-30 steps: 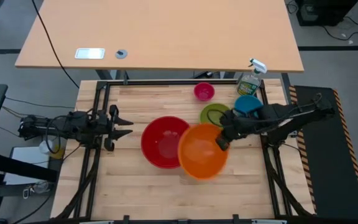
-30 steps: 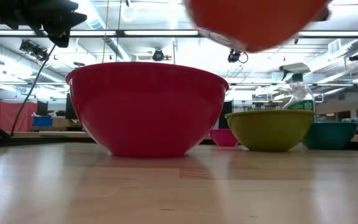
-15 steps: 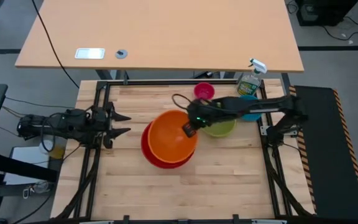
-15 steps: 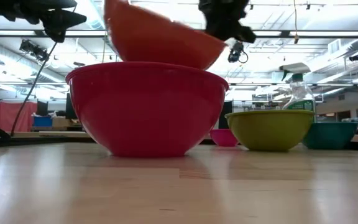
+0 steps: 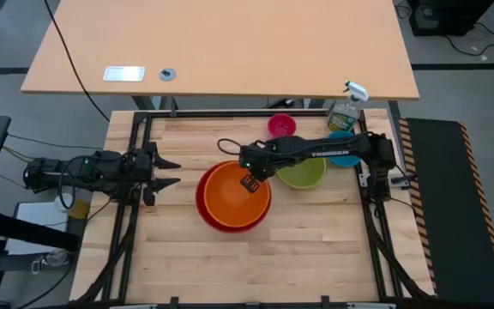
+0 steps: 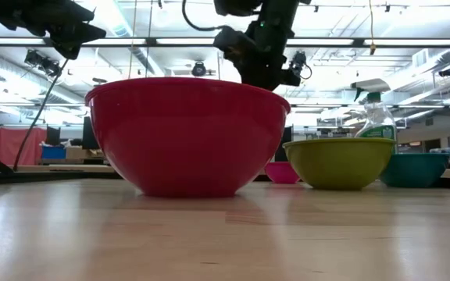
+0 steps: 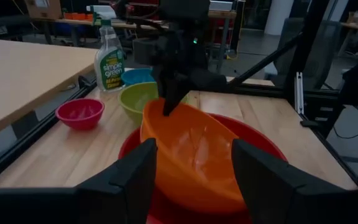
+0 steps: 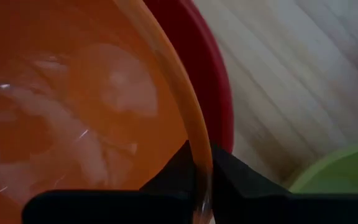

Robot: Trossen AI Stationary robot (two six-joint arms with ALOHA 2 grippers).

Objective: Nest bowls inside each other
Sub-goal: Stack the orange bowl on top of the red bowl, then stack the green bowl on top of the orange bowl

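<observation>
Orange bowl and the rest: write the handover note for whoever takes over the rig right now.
Right gripper: shut on the orange bowl's rim; that bowl sits tilted inside the red bowl, not yet let go.
Left gripper: open, empty, waiting at the table's left edge.
Lime green bowl, blue bowl and pink bowl stand loose on the table, toward the spray bottle.
Done: orange placed in red.
Left: release orange so it settles, then nest green, blue and pink in that order.
</observation>
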